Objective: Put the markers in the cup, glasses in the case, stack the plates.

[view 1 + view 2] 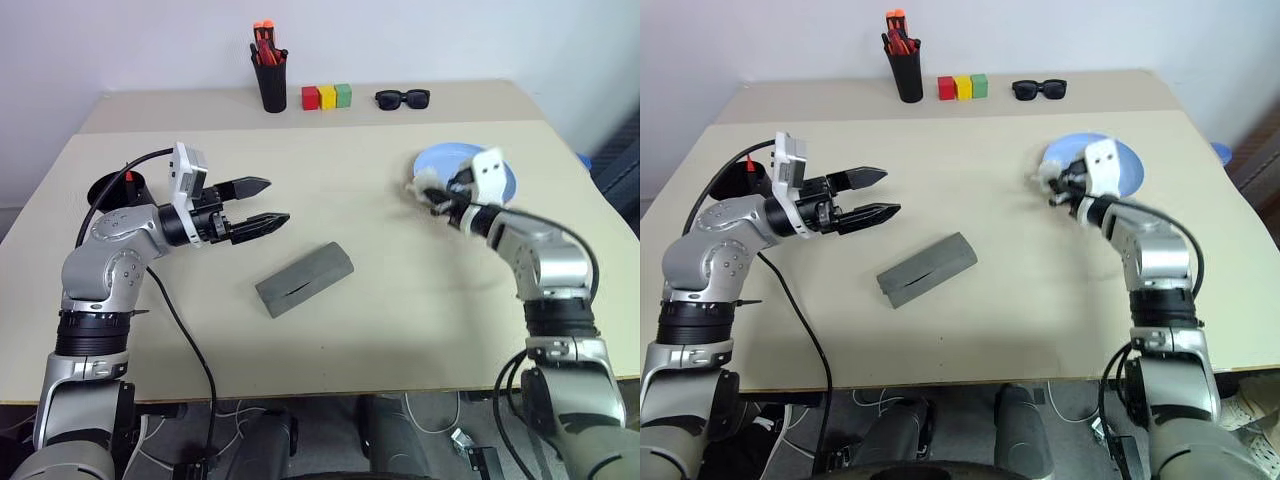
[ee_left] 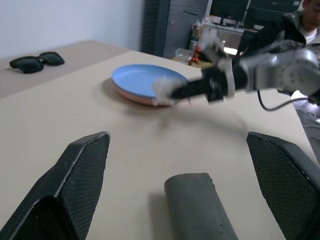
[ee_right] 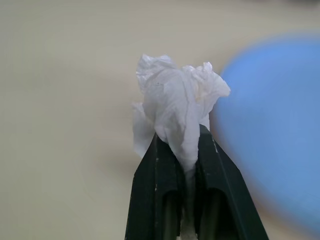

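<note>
Right gripper [image 3: 181,150] clamped on crumpled white tissue [image 3: 175,102], beside stacked plates [image 1: 520,182] far right. Left gripper [image 1: 262,205] wide open, empty, above table [image 1: 400,300]. Case [image 1: 305,278] closed, centre. Cup [image 1: 110,190] far left.

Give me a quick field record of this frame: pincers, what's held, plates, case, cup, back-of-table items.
left pincer: open, empty, level above the table, beside the case
right pincer: shut on crumpled white tissue, beside the plates
plates: light blue plate stacked on pink plate, far right of table
case: grey, closed, lying mid-table
glasses: only the sunglasses visible outside the case
cup: black, table's left edge, behind left arm, red-tipped marker in it
back edge: pen holder, three coloured blocks, black sunglasses
</note>
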